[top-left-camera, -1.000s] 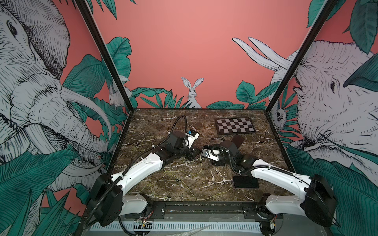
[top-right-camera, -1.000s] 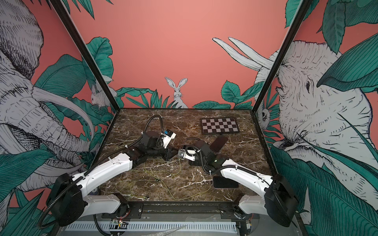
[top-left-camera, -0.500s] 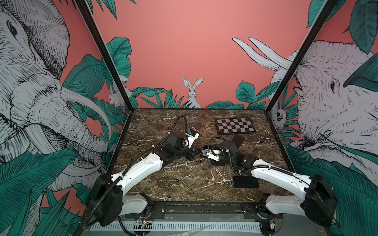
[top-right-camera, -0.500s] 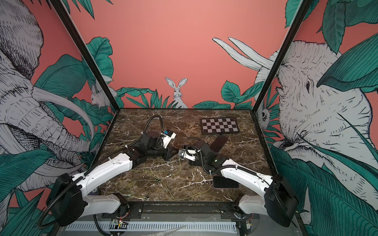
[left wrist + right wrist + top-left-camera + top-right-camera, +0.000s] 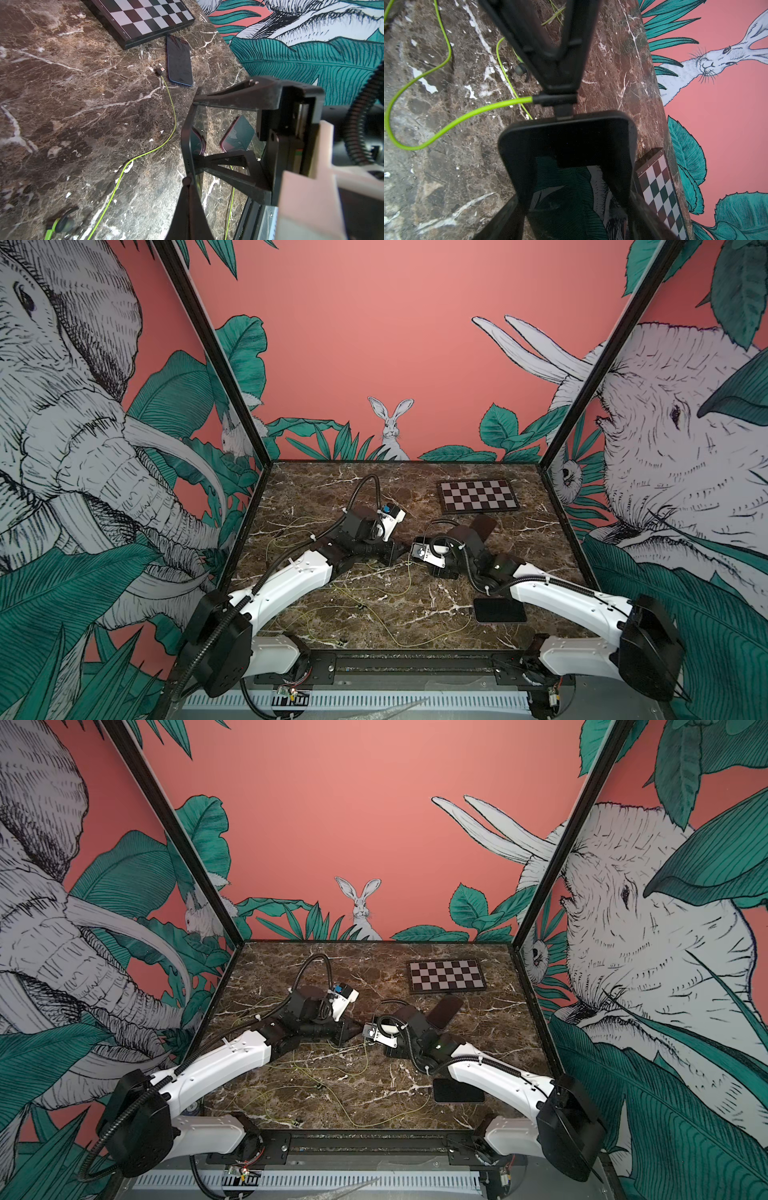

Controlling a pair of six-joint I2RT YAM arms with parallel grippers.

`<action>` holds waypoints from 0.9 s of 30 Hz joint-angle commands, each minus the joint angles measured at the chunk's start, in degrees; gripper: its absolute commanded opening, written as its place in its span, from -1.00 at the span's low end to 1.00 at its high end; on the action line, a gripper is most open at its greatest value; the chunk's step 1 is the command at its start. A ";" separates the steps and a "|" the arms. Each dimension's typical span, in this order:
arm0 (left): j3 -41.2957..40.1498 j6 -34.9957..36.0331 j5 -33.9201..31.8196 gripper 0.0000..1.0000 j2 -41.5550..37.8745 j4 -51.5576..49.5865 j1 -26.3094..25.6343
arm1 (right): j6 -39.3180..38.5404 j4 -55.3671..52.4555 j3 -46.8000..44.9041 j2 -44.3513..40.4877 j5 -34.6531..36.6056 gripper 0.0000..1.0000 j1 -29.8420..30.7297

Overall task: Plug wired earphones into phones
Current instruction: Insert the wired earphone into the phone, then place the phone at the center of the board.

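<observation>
I count three phones. The first phone (image 5: 564,141) is clamped across its width between the fingers of the right gripper (image 5: 194,133). The left gripper (image 5: 556,93) is pinched together on a black plug (image 5: 550,99), and the plug's tip meets that phone's end edge; I cannot tell whether it is fully in. Its green cord (image 5: 500,105) loops away over the desk (image 5: 62,93). The second phone (image 5: 179,60) lies flat beyond the right gripper, just beside the checkerboard (image 5: 145,16). A loose plug (image 5: 160,70), the second I see, lies just beside it, trailing a second cord (image 5: 175,120). The third phone (image 5: 500,610) lies flat behind the right gripper, beside that arm. I make out two earbuds, one (image 5: 520,70) near the left gripper's fingers and another (image 5: 62,224) further off. The top views show more cords tangled behind the left gripper, and I cannot count them.
</observation>
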 commanded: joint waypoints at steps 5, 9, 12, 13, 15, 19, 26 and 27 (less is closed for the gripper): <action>0.04 4.24 0.21 -0.69 -3.03 -1.14 -0.03 | -1.29 2.58 1.89 -1.76 -0.69 0.18 1.13; -1.70 3.29 -3.98 -0.51 -5.99 0.17 2.96 | -2.72 -1.76 0.60 -3.54 1.38 0.19 0.11; -1.61 2.99 -3.77 -0.44 -6.21 -0.11 4.23 | -2.48 -4.67 -0.02 -4.12 0.38 0.19 -2.04; -1.30 3.01 -3.65 -0.43 -6.16 -0.38 4.54 | -3.04 -5.73 -0.23 -4.00 0.45 0.19 -2.73; -0.73 3.54 -3.98 -0.40 -6.20 -1.55 4.83 | -4.09 -7.75 -0.65 -3.26 0.38 0.19 -4.15; -0.52 5.42 -12.73 -0.36 -7.24 -5.19 5.18 | -6.64 -12.89 -0.65 -0.62 -0.10 0.19 -8.68; -2.44 7.31 -18.57 -0.36 -9.83 -5.30 5.36 | -11.29 -22.56 1.57 3.90 -1.64 0.20 -16.71; -2.58 7.51 -18.20 -0.37 -9.93 -4.87 5.36 | -11.98 -24.31 2.10 4.71 -1.47 0.20 -17.46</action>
